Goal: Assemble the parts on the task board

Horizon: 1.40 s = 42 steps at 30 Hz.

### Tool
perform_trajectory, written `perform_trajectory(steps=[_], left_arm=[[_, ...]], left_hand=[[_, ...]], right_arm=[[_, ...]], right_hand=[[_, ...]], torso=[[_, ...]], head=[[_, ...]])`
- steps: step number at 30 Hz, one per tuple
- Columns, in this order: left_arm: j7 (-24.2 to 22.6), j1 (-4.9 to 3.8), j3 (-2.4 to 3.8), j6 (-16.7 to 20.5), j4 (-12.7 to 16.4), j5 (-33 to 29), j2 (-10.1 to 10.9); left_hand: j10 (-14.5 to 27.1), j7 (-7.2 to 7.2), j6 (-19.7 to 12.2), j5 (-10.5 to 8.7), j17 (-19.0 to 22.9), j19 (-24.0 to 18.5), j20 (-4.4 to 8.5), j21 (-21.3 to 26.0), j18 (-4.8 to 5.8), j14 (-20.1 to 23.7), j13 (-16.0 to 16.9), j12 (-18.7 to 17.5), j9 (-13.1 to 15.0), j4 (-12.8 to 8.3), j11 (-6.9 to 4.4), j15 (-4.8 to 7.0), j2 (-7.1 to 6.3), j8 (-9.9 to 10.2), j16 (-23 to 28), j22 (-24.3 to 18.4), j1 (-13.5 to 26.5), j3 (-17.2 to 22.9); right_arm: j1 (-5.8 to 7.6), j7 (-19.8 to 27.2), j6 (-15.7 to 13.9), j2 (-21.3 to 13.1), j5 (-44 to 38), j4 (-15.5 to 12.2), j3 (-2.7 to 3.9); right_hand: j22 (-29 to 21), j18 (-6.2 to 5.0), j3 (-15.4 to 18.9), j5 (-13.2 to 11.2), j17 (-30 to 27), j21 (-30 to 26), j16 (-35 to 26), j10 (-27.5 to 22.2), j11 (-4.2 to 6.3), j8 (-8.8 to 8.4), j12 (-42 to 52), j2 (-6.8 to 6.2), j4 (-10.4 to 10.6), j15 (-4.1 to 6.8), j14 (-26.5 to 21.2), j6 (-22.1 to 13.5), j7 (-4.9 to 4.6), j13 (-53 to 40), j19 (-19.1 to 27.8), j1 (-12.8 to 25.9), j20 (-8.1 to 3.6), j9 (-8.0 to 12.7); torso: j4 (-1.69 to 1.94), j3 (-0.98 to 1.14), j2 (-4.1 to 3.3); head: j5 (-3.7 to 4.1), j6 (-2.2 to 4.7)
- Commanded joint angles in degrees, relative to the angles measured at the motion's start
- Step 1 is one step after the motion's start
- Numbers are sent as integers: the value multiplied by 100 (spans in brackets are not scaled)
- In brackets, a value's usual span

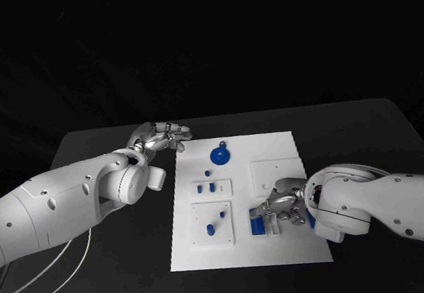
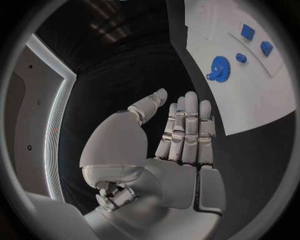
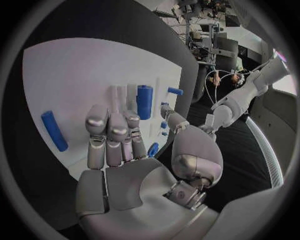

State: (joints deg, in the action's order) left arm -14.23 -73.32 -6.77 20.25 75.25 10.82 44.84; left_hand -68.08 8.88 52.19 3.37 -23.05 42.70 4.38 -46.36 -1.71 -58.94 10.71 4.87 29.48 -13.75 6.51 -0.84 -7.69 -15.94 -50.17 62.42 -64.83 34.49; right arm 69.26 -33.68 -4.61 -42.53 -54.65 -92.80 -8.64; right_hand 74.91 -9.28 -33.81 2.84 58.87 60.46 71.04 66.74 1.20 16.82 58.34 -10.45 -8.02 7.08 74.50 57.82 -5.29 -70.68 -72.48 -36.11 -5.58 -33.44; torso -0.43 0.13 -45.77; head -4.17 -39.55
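Task board (image 1: 289, 247) lies mid-table, both hands at its edges.
Left hand (image 1: 161, 138) hovers flat and empty off its far-left corner, near the blue gear (image 1: 220, 154); right hand (image 1: 284, 208), fingers partly curled, holds nothing above the blue block and white tray.

**Black table, white board**

A black table (image 1: 113, 276) carries the white task board (image 1: 275, 145) at its middle, lying flat, long side running away from the robot. A thin pale cable (image 1: 40, 282) trails over the table's near left part
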Motion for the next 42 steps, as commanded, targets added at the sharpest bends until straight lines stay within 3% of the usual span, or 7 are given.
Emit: perform_trajectory(steps=[1, 13, 20, 22, 24, 27, 42], left_arm=[[-34, -4, 4, -59, 13, -26, -3], [-34, -4, 4, -56, 5, -26, -7], [-37, -4, 4, -57, -26, -26, -15], [-37, -4, 4, -58, -34, -27, -16], [-34, -4, 4, -61, -40, -35, -17], [-37, -3, 4, -65, -49, -71, -25], [-36, -2, -13, -81, -78, -77, -73]], left_hand=[[24, -17, -43, -5, -9, 29, 45, 22, -59, -26, -6, -6, -8, 43, 26, 3, -1, -21, 33, 7, 65, 7], [25, -16, -45, -5, -13, 29, 45, 25, -60, -26, -8, -6, -9, 50, 27, 3, -1, -22, 37, 10, 67, 8], [25, -16, -46, -4, -16, 29, 46, 27, -60, -27, -9, -6, -10, 52, 26, 3, 1, -22, 38, 11, 66, 10], [25, -16, -46, -4, -16, 29, 46, 27, -60, -27, -9, -6, -10, 53, 26, 3, 2, -22, 39, 11, 66, 10], [24, -16, -46, -4, -17, 29, 46, 27, -60, -27, -9, -6, -10, 54, 26, 3, 2, -23, 39, 12, 66, 10], [24, -16, -46, -5, -18, 29, 45, 28, -60, -27, -9, -5, -10, 55, 26, 3, 2, -23, 40, 12, 67, 10], [21, -17, -44, -6, -23, 30, 45, 31, -61, -28, -11, -3, -11, 62, 25, 4, 3, -26, 43, 15, 68, 9]], right_arm=[[-33, 14, 51, 24, -34, -15, -23], [-36, 176, -31, -41, -84, -62, -24], [-38, 827, -275, -354, 54, -292, -18], [-33, 1012, -329, -513, 56, -386, 20], [-21, 1099, -409, -636, 35, -441, 137], [42, 1115, -407, -818, -22, -482, 167], [211, 400, 620, -1606, -808, -316, 182]], right_hand=[[71, -572, 133, -1, 8, -37, -45, -67, 10, -42, -36, -3, -97, 38, -25, -71, 10, -13, 60, 67, -42, 17], [55, -572, 202, -1, 23, -65, -68, -90, 7, -58, -32, 93, -301, 39, -20, -77, 12, -34, 53, -48, -97, 12], [48, -572, 94, -1, 29, -73, -84, -69, 8, -61, -21, 145, -426, 40, -6, -59, 12, -41, 29, -274, -102, 8], [45, -572, 31, 8, 29, -76, -90, -64, -3, -87, -15, 130, -485, 31, 3, -102, 0, -45, 16, -415, -101, 16], [43, -572, -4, 15, 31, -77, -95, -53, -8, -80, -4, 142, -529, 25, 12, -83, -4, -50, 2, -517, -94, 9], [41, -572, -32, 18, 33, -79, -102, -29, -5, -68, 19, 136, -565, 26, 20, -51, 1, -61, -12, -608, -82, 1], [43, -572, -113, 9, 47, -83, -113, -9, -3, -70, 36, 185, -639, 25, 43, -18, 4, -71, -43, -847, -50, -7]], torso=[[-4, 2, -1], [-3, 8, -1], [-5, 13, 3], [-6, 15, 4], [-5, 15, 5], [-14, 12, 10], [-18, 15, 12]], head=[[-4, -11], [4, 0], [23, 36], [29, 45], [44, 58], [81, 82], [199, 155]])
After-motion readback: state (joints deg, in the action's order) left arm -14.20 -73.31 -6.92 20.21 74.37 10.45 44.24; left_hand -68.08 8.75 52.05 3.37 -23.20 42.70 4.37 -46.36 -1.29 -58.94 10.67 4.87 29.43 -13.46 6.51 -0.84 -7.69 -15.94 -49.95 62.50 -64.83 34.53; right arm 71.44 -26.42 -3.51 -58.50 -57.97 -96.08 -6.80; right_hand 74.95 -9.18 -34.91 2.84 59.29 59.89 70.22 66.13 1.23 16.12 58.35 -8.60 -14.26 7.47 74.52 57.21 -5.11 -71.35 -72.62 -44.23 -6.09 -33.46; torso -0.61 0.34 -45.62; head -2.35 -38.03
